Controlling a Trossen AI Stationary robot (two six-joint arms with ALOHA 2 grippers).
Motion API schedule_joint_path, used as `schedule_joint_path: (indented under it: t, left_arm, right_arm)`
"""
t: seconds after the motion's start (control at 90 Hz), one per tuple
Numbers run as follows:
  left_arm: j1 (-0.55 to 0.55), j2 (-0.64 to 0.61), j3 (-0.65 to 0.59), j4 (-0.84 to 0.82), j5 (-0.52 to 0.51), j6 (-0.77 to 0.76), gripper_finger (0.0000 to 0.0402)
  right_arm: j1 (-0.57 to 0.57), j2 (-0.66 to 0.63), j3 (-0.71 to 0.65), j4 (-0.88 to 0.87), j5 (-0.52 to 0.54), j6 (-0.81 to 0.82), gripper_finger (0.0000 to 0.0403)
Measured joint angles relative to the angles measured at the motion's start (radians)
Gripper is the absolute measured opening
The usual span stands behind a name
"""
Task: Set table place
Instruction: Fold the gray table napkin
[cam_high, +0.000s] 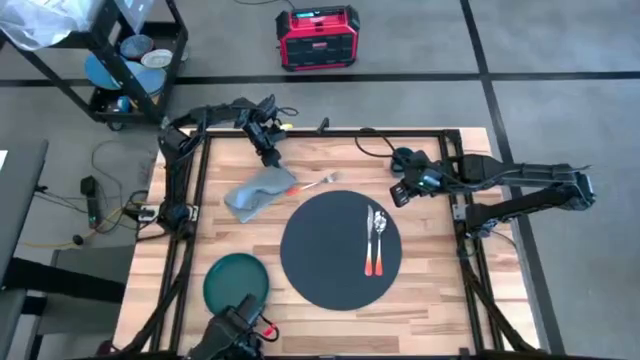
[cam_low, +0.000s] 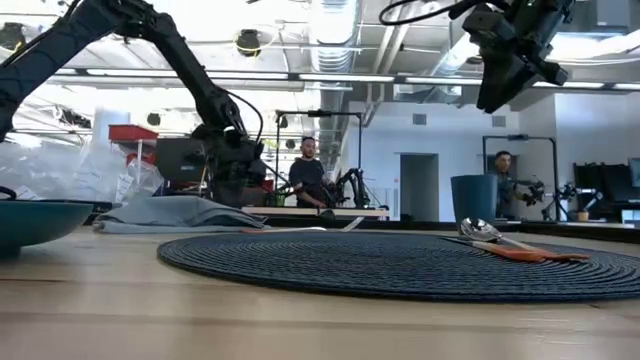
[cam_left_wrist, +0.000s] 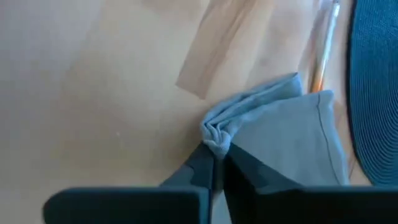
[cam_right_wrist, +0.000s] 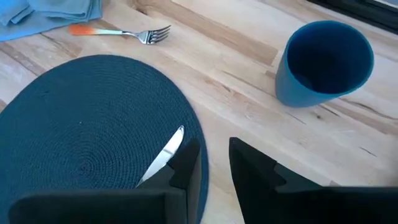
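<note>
The round dark mat (cam_high: 330, 255) lies in the middle of the table (cam_high: 440, 300). A knife and a spoon (cam_high: 376, 236) with orange handles lie on its right half. A blue-grey napkin (cam_high: 258, 192) lies left of the mat, with a fork (cam_high: 312, 182) beside it. My left gripper (cam_high: 272, 160) is down at the napkin's far end, shut on it. My right gripper (cam_high: 398, 195) hangs above the table by the mat's far right edge. Its fingers are a little open with nothing between them, over the knife's tip (cam_right_wrist: 166, 152). My left gripper pinches a bunched, crumpled bit of the napkin's far edge (cam_left_wrist: 217, 132) between its two fingers. They come from above, slanting in from the table's far side. The rest of the napkin (cam_left_wrist: 286, 143) lies spread and slack on the table.
A blue cup (cam_right_wrist: 323, 62) stands on the table at the far right, beyond the mat. A dark green plate (cam_high: 237, 281) sits at the near left. The black frame rail (cam_high: 190, 200) runs around the table. People sit in the room beyond it.
</note>
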Motion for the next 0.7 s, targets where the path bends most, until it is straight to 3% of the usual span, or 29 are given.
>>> schedule_joint_path:
  t: [0.211, 0.478, 0.7]
  left_arm:
    - [-0.038, -0.177, 0.0, 0.02, -0.106, -0.078, 0.0]
    - [-0.109, -0.528, 0.0, 0.045, -0.296, -0.242, 0.0]
    - [-0.165, -0.716, 0.0, 0.083, -0.327, -0.393, 0.0]
  right_arm:
    - [0.0, 0.0, 0.0, 0.002, 0.003, -0.042, 0.0072]
    - [0.0, 0.0, 0.0, 0.007, 0.009, -0.067, 0.0072]
    - [0.0, 0.0, 0.0, 0.018, 0.009, -0.101, 0.0072]
